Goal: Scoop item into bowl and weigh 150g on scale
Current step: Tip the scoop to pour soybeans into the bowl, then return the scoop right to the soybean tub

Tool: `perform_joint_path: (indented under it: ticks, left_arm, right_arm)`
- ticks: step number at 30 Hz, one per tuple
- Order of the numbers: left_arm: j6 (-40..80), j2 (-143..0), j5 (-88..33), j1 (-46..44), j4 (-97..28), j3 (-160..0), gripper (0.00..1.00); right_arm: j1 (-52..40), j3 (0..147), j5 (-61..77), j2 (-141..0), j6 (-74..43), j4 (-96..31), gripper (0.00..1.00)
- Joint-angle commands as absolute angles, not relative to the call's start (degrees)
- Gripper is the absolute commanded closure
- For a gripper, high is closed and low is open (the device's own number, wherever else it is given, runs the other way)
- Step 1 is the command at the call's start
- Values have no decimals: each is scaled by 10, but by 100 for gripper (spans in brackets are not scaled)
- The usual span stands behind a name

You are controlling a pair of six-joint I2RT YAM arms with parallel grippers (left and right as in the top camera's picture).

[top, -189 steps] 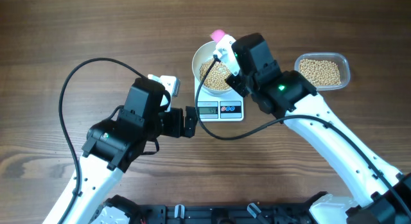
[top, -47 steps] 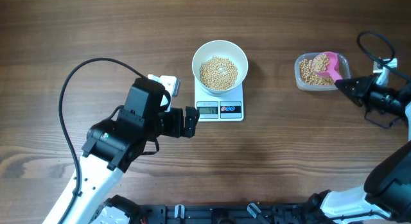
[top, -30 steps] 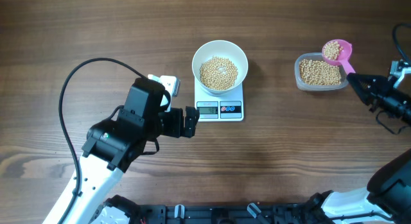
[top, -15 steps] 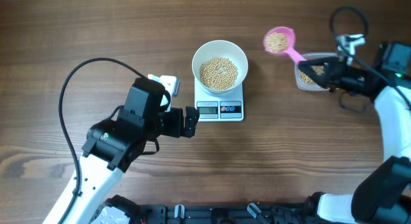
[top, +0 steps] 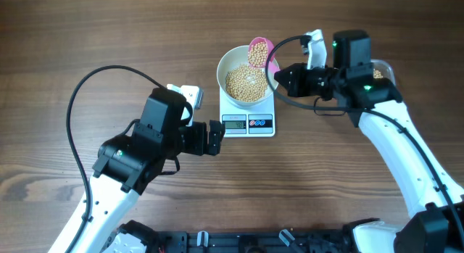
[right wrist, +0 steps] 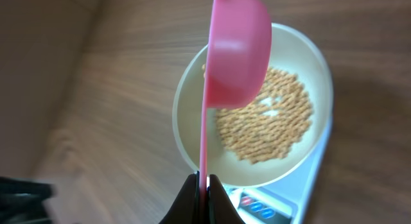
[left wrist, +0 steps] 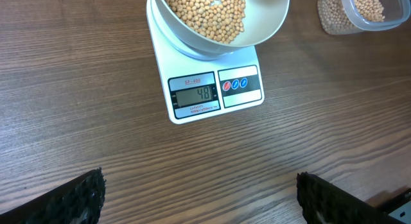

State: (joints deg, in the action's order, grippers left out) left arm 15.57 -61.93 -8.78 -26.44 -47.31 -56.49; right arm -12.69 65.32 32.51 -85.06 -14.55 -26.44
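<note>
Pink scoop [top: 259, 51], clamped in right gripper [top: 280, 74], tilts over bowl [top: 226, 64] on scale [top: 248, 124].

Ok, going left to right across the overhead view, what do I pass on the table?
The left tool, open → white bowl on the scale → right tool, shut on the pink scoop handle → clear tub, partly hidden.

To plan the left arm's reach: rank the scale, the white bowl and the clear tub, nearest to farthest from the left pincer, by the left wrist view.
1. The scale, straight ahead of the open left pincer.
2. The white bowl, on the scale's far half.
3. The clear tub, far off at upper right.
</note>
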Motion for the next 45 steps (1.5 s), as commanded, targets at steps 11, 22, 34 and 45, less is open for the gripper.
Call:
perform_joint_path:
  ticks: [11,22,34,45]
  left_arm:
    - [159,-620,-80,-266,-472,-560,0]
    - [159,-620,-80,-266,-472,-560,0]
    - [159,-620,-80,-266,-472,-560,0]
    - [159,-620,-80,-266,-472,-560,0]
  right_arm:
    - [-262,657,3,-838,120,-232,96]
    - [-307,657,-126,-806,209,-234,96]
    - [-164,696,117,-770,31,-322,96]
    - [134,712,57,-772,182,-482,96]
